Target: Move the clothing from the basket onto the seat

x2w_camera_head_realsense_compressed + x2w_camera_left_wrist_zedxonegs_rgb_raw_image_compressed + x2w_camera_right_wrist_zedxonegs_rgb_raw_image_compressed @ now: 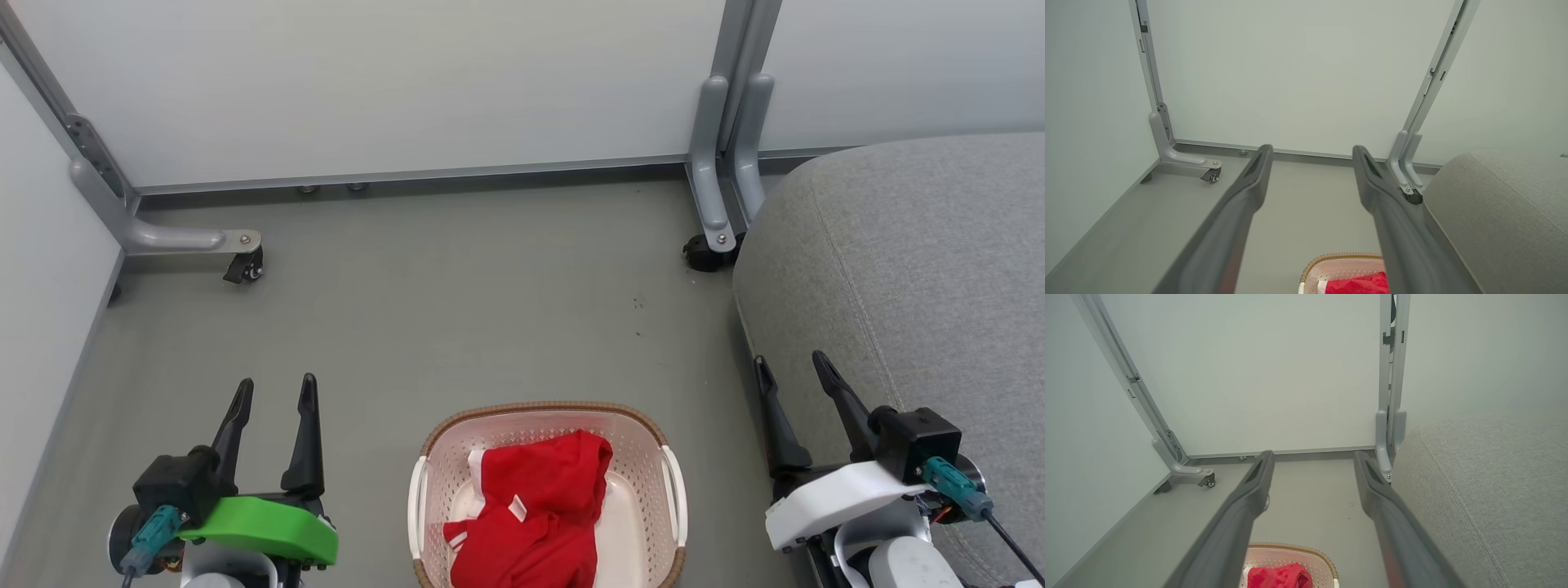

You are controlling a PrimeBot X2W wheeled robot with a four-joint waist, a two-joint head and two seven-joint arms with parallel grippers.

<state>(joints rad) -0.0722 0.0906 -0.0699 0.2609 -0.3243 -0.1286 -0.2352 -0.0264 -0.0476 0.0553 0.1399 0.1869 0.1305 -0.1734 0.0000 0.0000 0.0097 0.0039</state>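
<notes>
Red clothing in laundry basket on floor; sofa seat bare. L gripper, R gripper: jaws wide apart, holding nothing.

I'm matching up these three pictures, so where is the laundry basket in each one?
Head view: basket at bottom centre.
Left wrist view: bottom edge, right of centre.
Right wrist view: bottom edge, just left of centre.
Shared landmark: grey sofa cushion, on the right in all three.

On my head cam the bottom edge chops the basket off at its near end; the clothing runs off there too and hides most of the basket's floor; the seat spills past the right edge.
</notes>
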